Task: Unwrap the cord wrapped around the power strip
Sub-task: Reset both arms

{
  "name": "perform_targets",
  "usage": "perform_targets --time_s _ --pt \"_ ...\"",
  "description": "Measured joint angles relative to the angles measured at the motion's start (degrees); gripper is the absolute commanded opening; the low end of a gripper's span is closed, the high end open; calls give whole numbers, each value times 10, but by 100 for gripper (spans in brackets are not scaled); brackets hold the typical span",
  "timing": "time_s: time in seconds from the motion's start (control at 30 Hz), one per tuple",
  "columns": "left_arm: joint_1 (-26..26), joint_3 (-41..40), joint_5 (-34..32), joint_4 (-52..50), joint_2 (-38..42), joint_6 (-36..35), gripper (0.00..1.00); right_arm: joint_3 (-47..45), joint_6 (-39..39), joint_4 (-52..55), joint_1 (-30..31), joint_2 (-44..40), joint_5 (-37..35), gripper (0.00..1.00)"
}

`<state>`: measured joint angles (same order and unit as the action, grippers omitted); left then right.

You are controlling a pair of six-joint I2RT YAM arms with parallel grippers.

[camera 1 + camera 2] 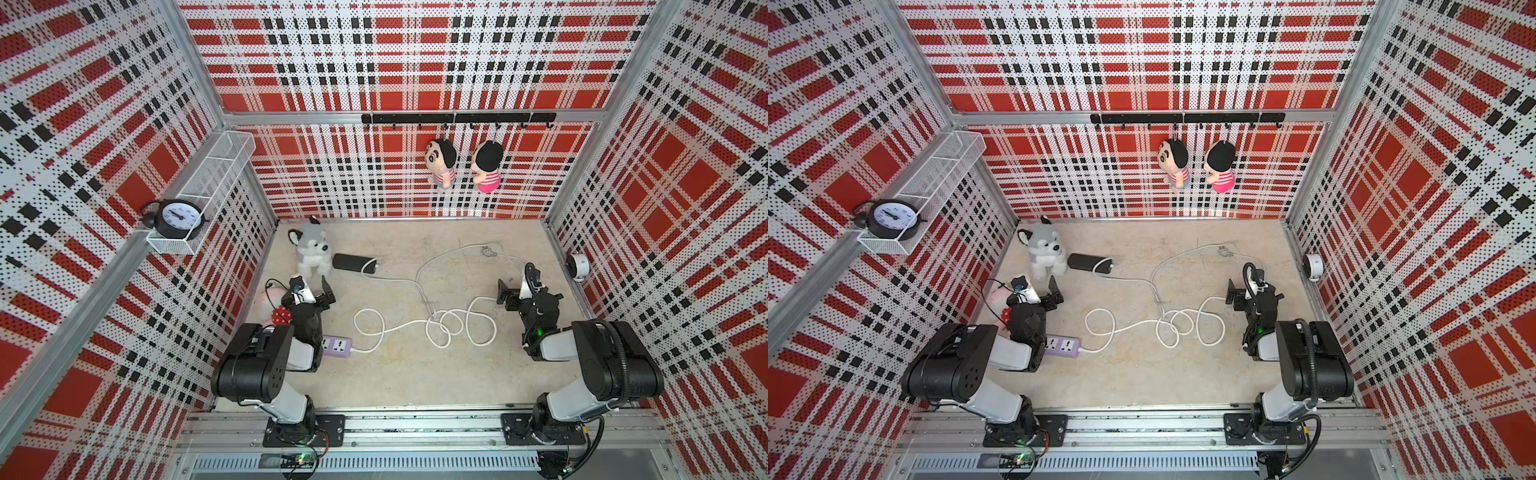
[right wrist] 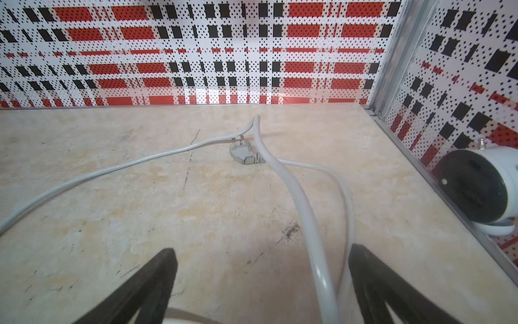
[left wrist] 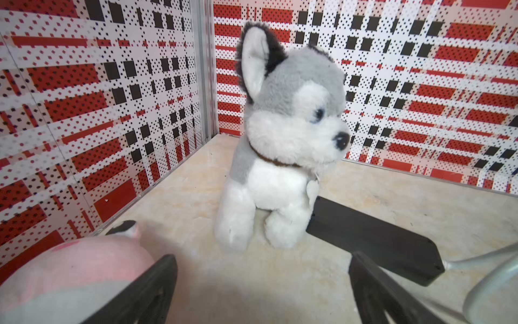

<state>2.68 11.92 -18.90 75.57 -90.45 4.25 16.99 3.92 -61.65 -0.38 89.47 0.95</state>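
**Cord off the strip, both grippers wide**

We see bare tabletop (image 1: 415, 382) between the cord and the front rail. The left side is crowded: the husky plush (image 1: 311, 249), a pink plush (image 3: 70, 266) and a black strip (image 1: 351, 262) sit close to the left gripper (image 1: 321, 294). A small white camera (image 1: 577, 267) juts from the right wall.

The purple power strip (image 1: 337, 346) lies near the left arm, sockets up, one end hidden under that arm. Its long axis runs roughly parallel to the front rail. The white cord (image 1: 440, 328) leaves the end facing the table's middle and lies in loose loops, none around the strip. A plug (image 2: 246, 153) lies towards the back wall.

Both grippers stand wide and hold nothing. In the right wrist view, a run of cord passes between the fingers of the right gripper (image 2: 260, 289), ungripped.

The surface is pale marbled beige. Red, black and white plaid panels close three sides.
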Motion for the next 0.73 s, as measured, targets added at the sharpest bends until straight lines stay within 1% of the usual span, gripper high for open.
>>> perform_targets --time_s 0.27,0.47,0.73 --pt "0 0 -11 35 0 -7 98 0 0 -13 0 0 -2 100" --pt "0 0 -11 38 0 -7 98 0 0 -13 0 0 -3 100" --pt "0 0 -11 38 0 -8 98 0 -2 -13 11 0 -22 100"
